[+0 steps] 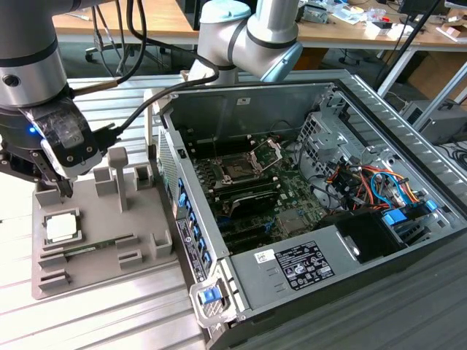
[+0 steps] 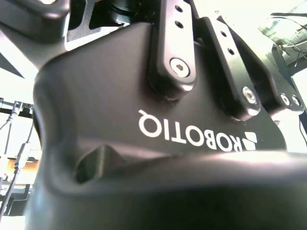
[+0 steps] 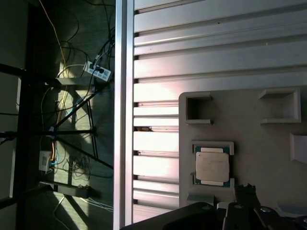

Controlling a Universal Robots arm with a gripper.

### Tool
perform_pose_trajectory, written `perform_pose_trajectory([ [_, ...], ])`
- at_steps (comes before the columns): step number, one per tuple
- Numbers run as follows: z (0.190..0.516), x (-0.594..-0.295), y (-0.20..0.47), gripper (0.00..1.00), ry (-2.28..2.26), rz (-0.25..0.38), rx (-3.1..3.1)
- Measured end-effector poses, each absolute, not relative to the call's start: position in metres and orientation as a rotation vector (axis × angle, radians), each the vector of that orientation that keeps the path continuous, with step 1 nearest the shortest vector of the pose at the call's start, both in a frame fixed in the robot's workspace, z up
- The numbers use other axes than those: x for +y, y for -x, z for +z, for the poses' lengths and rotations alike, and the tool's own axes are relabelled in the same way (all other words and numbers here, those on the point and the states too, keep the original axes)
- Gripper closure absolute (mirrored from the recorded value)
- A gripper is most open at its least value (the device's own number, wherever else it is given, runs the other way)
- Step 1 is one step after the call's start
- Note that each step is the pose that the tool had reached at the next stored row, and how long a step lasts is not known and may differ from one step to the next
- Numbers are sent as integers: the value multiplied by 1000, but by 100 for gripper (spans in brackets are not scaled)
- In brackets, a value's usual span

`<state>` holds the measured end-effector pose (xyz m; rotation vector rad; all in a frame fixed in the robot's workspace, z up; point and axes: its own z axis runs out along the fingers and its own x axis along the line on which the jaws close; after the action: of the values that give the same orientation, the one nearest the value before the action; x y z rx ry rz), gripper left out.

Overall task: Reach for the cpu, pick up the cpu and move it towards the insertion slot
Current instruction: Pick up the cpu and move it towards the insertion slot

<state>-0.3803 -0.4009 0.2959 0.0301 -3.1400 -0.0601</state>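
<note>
Closest to the lens, black gripper housing (image 2: 110,124) in the second wrist view, with bolted linkage bars (image 2: 175,52) running across it. In the exterior view, gripper (image 1: 63,187) at 9 o'clock of the frame, hanging tip-down from the arm (image 1: 252,29) over a grey fixture block (image 1: 109,219). Whether the jaws stand apart or together: together. Cpu (image 1: 62,227) at 8 o'clock of the frame, flat in a square nest on that block, silvery top up, at 6 o'clock from the gripper, near it but apart from it. Same cpu (image 3: 212,164) in the first wrist view, seated between the nest's raised corners, with a dark gripper tip near one corner. Thin green memory stick (image 1: 91,246) lying on the block at 5 o'clock from the cpu. Insertion slot (image 1: 237,169) near the frame's centre, at 2 o'clock from the cpu and well apart from it, set in green circuit board inside an open computer case (image 1: 241,109). Hinged metal bracket (image 1: 266,149) swung up at the slot's 1 o'clock side. Case just beside the block, at its 3 o'clock. Block resting on a slatted aluminium table (image 1: 109,321).
</note>
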Motion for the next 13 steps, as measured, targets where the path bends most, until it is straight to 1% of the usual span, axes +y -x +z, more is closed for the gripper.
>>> perform_pose_trajectory([
  [13,289,-401,380,89,-30,-60,-3140],
])
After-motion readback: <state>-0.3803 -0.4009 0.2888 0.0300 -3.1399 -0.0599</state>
